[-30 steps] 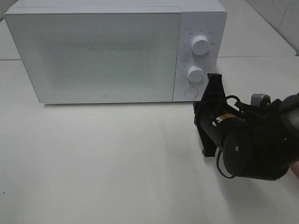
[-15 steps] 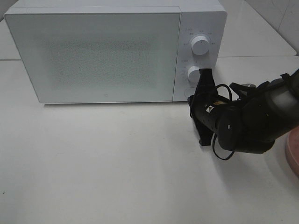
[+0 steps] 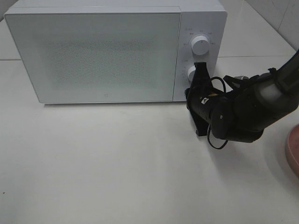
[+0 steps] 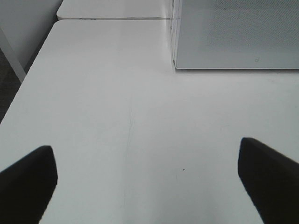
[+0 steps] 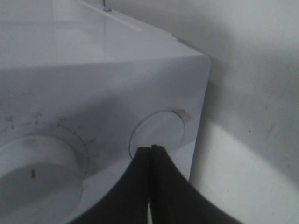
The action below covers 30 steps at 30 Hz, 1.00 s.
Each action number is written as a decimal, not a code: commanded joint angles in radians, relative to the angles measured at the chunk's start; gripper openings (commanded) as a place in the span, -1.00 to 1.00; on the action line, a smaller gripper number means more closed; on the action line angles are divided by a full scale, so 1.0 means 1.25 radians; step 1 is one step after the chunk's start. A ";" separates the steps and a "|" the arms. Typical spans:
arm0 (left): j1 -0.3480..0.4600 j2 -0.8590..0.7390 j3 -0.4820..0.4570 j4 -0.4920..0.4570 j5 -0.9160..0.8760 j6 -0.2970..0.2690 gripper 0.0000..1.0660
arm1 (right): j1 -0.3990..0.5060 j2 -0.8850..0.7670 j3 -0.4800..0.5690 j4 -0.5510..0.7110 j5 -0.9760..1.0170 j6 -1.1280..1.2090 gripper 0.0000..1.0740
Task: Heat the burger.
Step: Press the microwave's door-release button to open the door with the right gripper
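Observation:
The burger is out of view in every frame. The white microwave (image 3: 103, 51) stands at the back with its door closed. My right gripper (image 3: 191, 91) is shut and empty, with its fingertips against the lower part of the microwave's control panel. In the right wrist view the closed gripper (image 5: 150, 149) meets the round button (image 5: 159, 130) beside the lower dial (image 5: 37, 163). My left gripper (image 4: 149, 168) is open and empty over bare table, with the microwave's left front corner (image 4: 175, 46) ahead of it. It does not show in the exterior view.
Two dials sit on the panel, the upper one (image 3: 200, 45) in full view and the lower one (image 3: 191, 72) partly behind my right gripper. A pink plate (image 3: 293, 151) lies at the right edge of the white table (image 3: 103, 158). The table's left edge (image 4: 28, 74) shows.
My right gripper has moved left and toward the microwave, from in front of the panel to the round button. The arm stretched out, uncovering the pink plate at the right edge.

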 commanded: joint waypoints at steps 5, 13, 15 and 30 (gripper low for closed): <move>-0.002 -0.019 0.003 -0.003 -0.011 -0.001 0.88 | -0.023 0.002 -0.008 -0.012 0.001 -0.018 -1.00; -0.002 -0.019 0.003 -0.003 -0.011 -0.001 0.88 | -0.023 0.003 -0.031 -0.014 0.027 -0.018 -1.00; -0.002 -0.019 0.003 -0.003 -0.011 -0.001 0.88 | -0.023 0.005 -0.037 -0.014 0.033 -0.012 -1.00; -0.002 -0.019 0.003 -0.003 -0.011 -0.001 0.88 | -0.023 0.032 -0.068 0.009 -0.093 0.007 -0.99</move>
